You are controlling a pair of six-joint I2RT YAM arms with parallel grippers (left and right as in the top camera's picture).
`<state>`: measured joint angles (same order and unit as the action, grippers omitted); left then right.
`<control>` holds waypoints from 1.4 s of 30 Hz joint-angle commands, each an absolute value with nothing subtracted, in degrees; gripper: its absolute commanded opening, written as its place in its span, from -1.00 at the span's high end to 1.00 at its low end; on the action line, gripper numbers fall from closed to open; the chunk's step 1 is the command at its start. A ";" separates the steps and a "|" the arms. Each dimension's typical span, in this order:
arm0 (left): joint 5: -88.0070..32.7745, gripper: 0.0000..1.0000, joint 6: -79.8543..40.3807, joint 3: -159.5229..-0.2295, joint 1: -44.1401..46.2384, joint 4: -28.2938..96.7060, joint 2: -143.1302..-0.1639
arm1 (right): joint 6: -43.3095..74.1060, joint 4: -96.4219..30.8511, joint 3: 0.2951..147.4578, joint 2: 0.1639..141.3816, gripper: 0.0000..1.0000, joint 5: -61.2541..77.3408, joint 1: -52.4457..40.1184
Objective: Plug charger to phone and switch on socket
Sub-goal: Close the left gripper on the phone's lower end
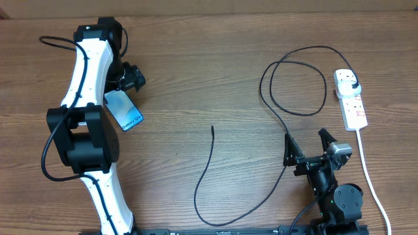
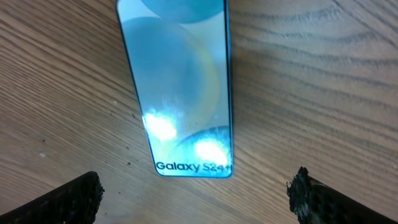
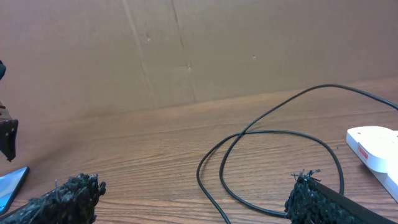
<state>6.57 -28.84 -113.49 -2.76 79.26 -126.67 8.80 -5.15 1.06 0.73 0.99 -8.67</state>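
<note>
Brown wood-grain tabletop [image 1: 196,72], matt finish, grain running lengthwise across the overhead view. Plain brown cardboard panel [image 3: 249,43], standing upright along the table's far edge, marked by one slanted crease.

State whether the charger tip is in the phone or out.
Out. The charger tip lies alone on the table, far from the phone, at the free end of its black cable.

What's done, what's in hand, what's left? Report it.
Done: charger plug appears seated in the socket. In hand: nothing; left gripper hangs open by the phone, right gripper open too. Left: connector tip lies loose on the table; socket on or off: cannot tell.
</note>
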 commanded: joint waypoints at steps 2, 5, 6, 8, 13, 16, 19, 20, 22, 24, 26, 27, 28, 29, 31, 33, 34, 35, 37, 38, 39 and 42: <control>8.54 -0.99 -30.33 -110.56 -2.59 77.14 -126.89 | 8.97 -4.84 0.45 0.16 -1.00 0.25 -8.99; 8.32 -0.99 -30.22 -107.83 -2.59 74.94 -126.80 | 8.97 -4.84 0.45 0.16 -1.00 0.25 -8.99; 8.27 -0.99 -30.24 -106.78 -2.59 74.04 -126.80 | 8.97 -4.84 0.45 0.16 -0.99 0.25 -8.99; 7.57 -0.99 -30.20 -105.08 -2.59 72.14 -126.74 | 8.97 -4.84 0.45 0.16 -0.99 0.25 -8.99; 5.26 -0.99 -29.80 -103.98 -2.61 69.78 -126.72 | 8.97 -4.84 0.45 0.16 -1.00 0.25 -8.99; 3.66 -0.99 -29.56 -103.96 -3.03 68.95 -126.74 | 8.97 -4.84 0.45 0.16 -0.99 0.25 -8.99; 1.02 -0.99 -29.58 -103.96 -4.45 69.12 -126.74 | 8.97 -4.84 0.45 0.16 -0.99 0.25 -8.99; 0.27 -0.99 -29.50 -103.96 -4.97 69.12 -126.74 | 8.97 -4.84 0.45 0.16 -0.99 0.25 -8.99; 0.38 -0.99 -28.67 -103.96 -5.39 69.12 -126.74 | 8.97 -4.84 0.45 0.16 -0.99 0.25 -8.99; 0.54 -0.99 -27.46 -103.96 -5.39 69.21 -126.74 | 8.97 -4.84 0.45 0.16 -1.00 0.25 -8.99; 0.58 -0.99 -26.83 -103.88 -5.52 69.65 -126.74 | 8.99 -4.84 0.45 0.16 -1.00 0.25 -8.99; 0.60 -0.99 -26.72 -103.85 -5.76 69.87 -126.74 | 8.99 -4.84 0.45 0.16 -1.00 0.25 -8.99; 0.51 -0.99 -26.59 -103.79 -5.96 69.82 -126.74 | 8.97 -4.84 0.45 0.16 -1.00 0.25 -8.99; 0.51 -0.99 -26.57 -103.70 -6.15 69.80 -126.74 | 8.97 -4.84 0.45 0.16 -1.00 0.25 -8.99; 0.51 -0.99 -25.87 -103.61 -6.37 69.78 -126.74 | 8.97 -4.84 0.45 0.16 -1.00 0.25 -8.99; 0.60 -0.99 -25.39 -103.48 -6.39 69.84 -126.74 | 8.97 -4.84 0.45 0.16 -0.99 0.25 -8.99; 0.64 -0.99 -25.21 -103.26 -6.42 69.80 -126.74 | 8.97 -4.84 0.45 0.16 -1.00 0.25 -8.99; 0.60 -0.99 -25.28 -103.04 -6.46 69.65 -126.74 | 8.97 -4.84 0.45 0.16 -1.00 0.25 -8.99; 0.56 -0.99 -25.26 -102.56 -6.52 68.62 -126.74 | 8.97 -4.84 0.45 0.16 -1.00 0.25 -8.99; 0.56 -0.99 -25.23 -102.39 -6.52 68.23 -126.74 | 8.99 -4.84 0.45 0.16 -1.00 0.25 -8.99; 0.56 -0.99 -25.23 -102.35 -6.59 68.05 -126.74 | 8.97 -4.84 0.45 0.16 -1.00 0.25 -8.99; 0.16 -0.99 -25.19 -102.35 -6.83 68.31 -126.74 | 8.97 -4.84 0.45 0.16 -0.99 0.25 -8.99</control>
<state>1.04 -26.41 -102.91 -6.07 68.14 -126.67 8.80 -5.15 1.06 0.73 1.04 -8.67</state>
